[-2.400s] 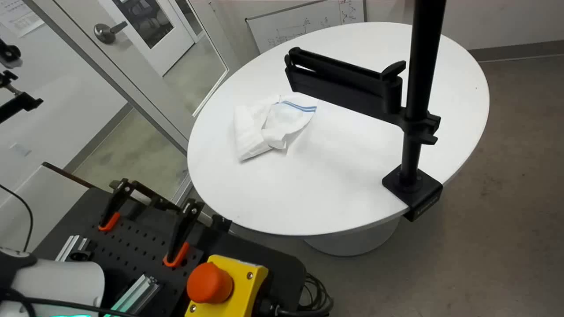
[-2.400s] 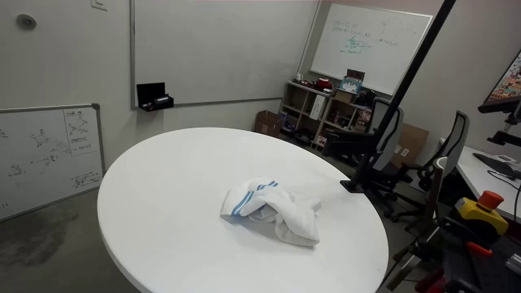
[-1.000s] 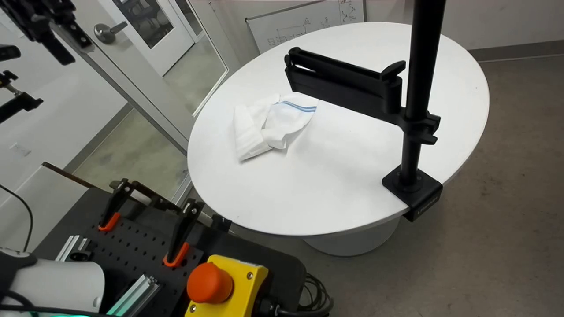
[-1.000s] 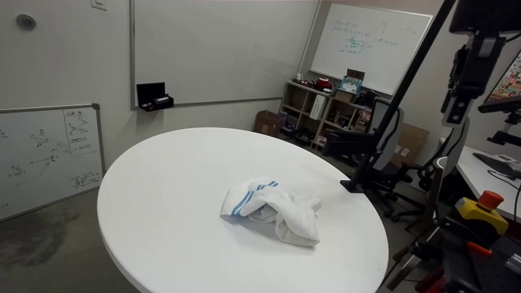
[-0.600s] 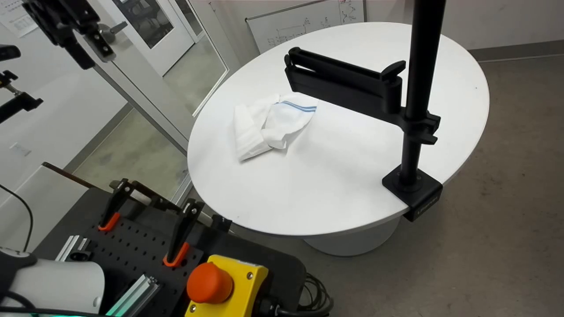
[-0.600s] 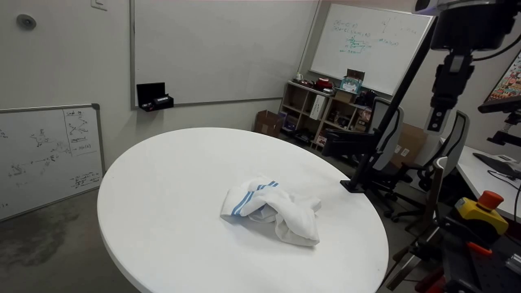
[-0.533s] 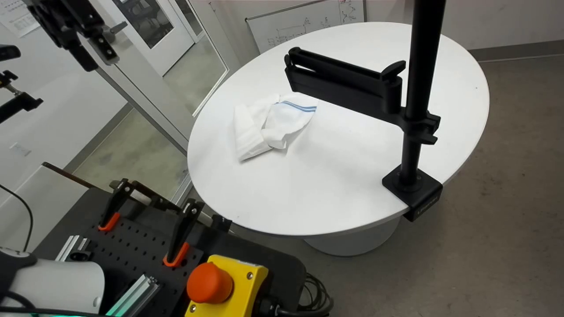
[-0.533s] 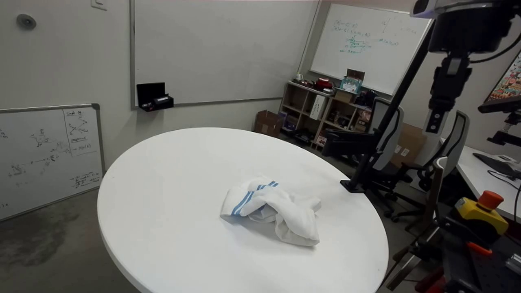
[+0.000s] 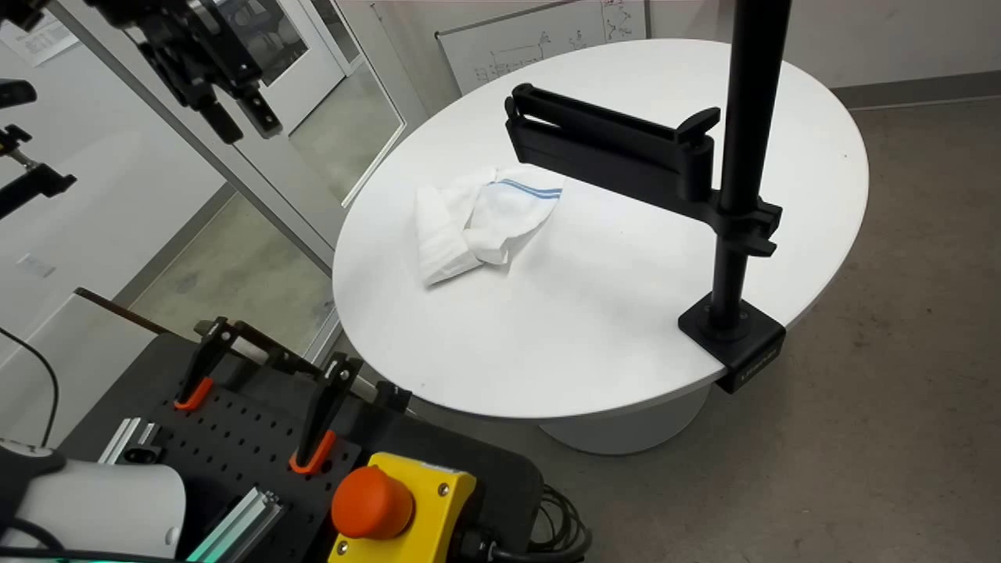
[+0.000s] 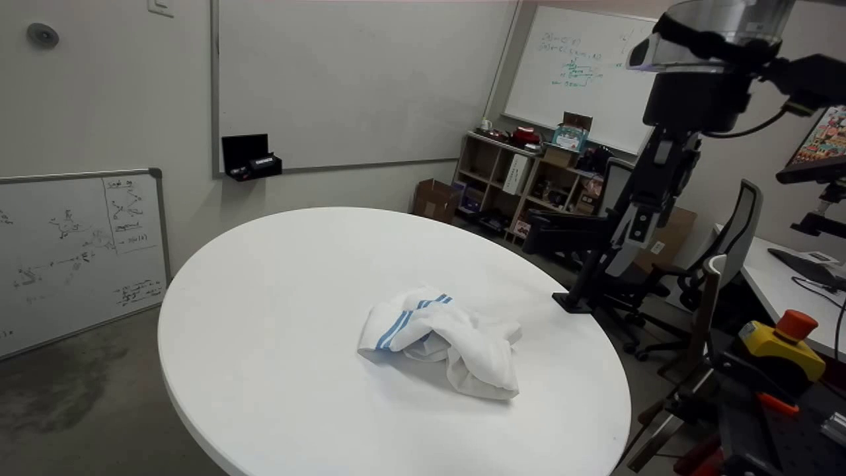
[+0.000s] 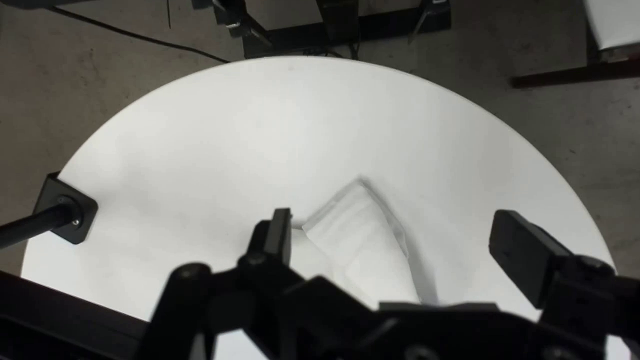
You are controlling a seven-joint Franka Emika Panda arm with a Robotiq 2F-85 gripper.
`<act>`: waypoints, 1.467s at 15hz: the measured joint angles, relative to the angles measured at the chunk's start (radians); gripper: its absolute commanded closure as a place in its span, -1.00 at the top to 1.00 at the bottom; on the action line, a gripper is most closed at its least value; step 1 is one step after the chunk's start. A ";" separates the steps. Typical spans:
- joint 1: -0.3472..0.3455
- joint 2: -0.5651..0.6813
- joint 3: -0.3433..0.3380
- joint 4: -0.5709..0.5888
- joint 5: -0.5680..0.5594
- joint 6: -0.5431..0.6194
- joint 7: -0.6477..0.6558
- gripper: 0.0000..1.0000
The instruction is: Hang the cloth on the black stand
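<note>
The white cloth with blue stripes lies crumpled on the round table in both exterior views point(image 9: 500, 223) point(image 10: 472, 347). One folded corner of the cloth point(image 11: 360, 235) shows in the wrist view between and beyond my fingers; the rest is hidden. The black stand point(image 9: 610, 148) is clamped to the table edge, with a folded side arm above the tabletop. It also shows in an exterior view point(image 10: 562, 231) and its base in the wrist view point(image 11: 65, 210). My gripper point(image 9: 249, 129) is open and empty, high above and apart from the cloth. It also shows in an exterior view point(image 10: 629, 239) and the wrist view point(image 11: 392, 220).
The round white table point(image 9: 594, 336) bears the cloth and stand. A dark cart with orange-tipped clamps point(image 9: 313, 438) and a yellow emergency-stop box point(image 9: 426, 508) stands beside it. The stand's tall pole point(image 9: 755, 102) rises over the table edge. A glass door point(image 9: 258, 141) is behind.
My gripper has come into both exterior views from the side and moved down and inward, toward the table side. It tilts more now. The cloth and the stand have not moved.
</note>
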 measured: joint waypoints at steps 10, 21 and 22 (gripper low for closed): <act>-0.022 0.349 -0.066 0.160 -0.329 0.185 0.254 1.00; 0.129 0.647 -0.146 0.459 -0.334 0.185 0.344 0.99; 0.132 0.646 -0.150 0.457 -0.334 0.185 0.344 0.99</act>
